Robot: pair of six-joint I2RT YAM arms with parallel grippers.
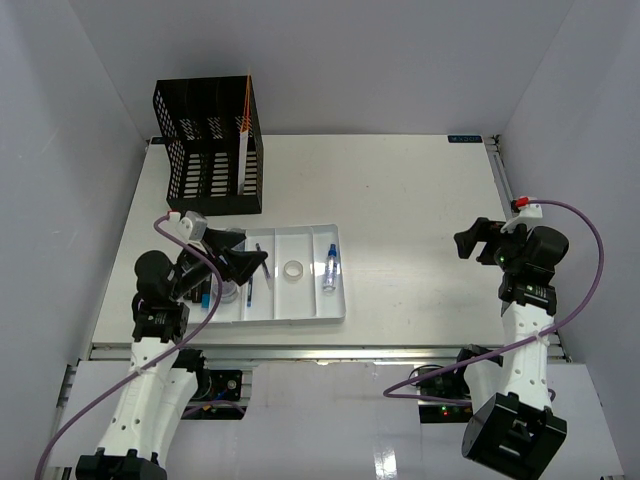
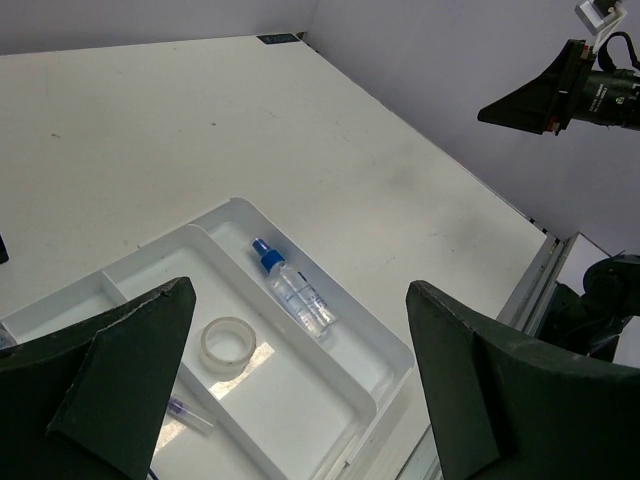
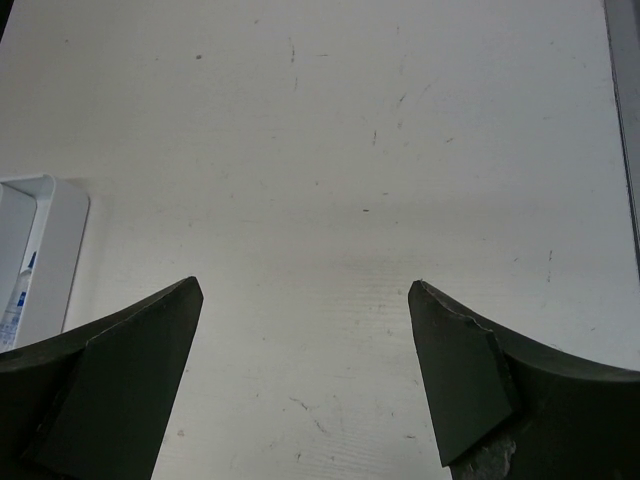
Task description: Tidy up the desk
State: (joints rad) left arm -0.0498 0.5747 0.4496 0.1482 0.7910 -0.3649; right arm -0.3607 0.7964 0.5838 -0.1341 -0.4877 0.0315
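While the desk [image 1: 400, 200] is flat and scuffed, the tray [image 1: 296, 302] is glossy plastic.

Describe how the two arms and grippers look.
Left arm and right arm: white shells, black joints. Left gripper and right gripper: black, two broad wedge-shaped fingers. A purple cable loops along each arm from a white wrist block; the right block has a red mark.
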